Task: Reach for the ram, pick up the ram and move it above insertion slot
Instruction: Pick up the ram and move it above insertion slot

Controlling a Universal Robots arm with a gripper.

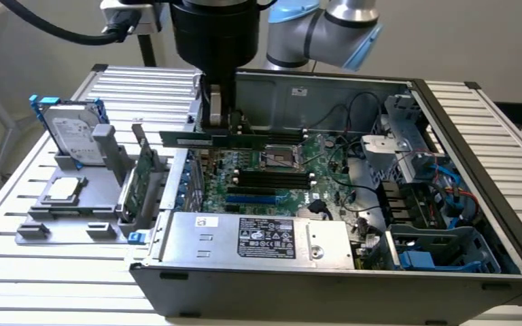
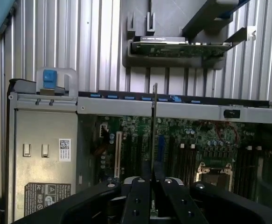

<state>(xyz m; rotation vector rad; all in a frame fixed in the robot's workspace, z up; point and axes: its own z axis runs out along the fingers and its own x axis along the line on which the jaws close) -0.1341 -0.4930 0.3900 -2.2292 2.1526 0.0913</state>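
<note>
In the exterior view, the gripper (image 1: 217, 122) was clenched on the ram (image 1: 214, 140), which hung level in the air over the open computer case (image 1: 478, 197), above the motherboard (image 1: 270, 178). The pick-up therefore looked done, and the carry well along: the stick sat near the dark memory slots (image 1: 274, 178) but seemingly a little back from them, so a final lining-up probably remained. On the exterior view's left, a grey fixture (image 1: 79, 204) held a hard drive (image 1: 68, 132) and a wider green card (image 1: 138, 180), well apart from the gripper. Loose cables (image 1: 352, 170) and the power supply (image 1: 261, 238) lay around the board without blocking the slots.

In the wrist view, the ram (image 2: 153, 126) appeared edge-on as a thin vertical line, pinched between the two fingers (image 2: 136, 200). Beneath it lay the motherboard (image 2: 191, 144), with the case wall (image 2: 126, 105) crossing behind.
</note>
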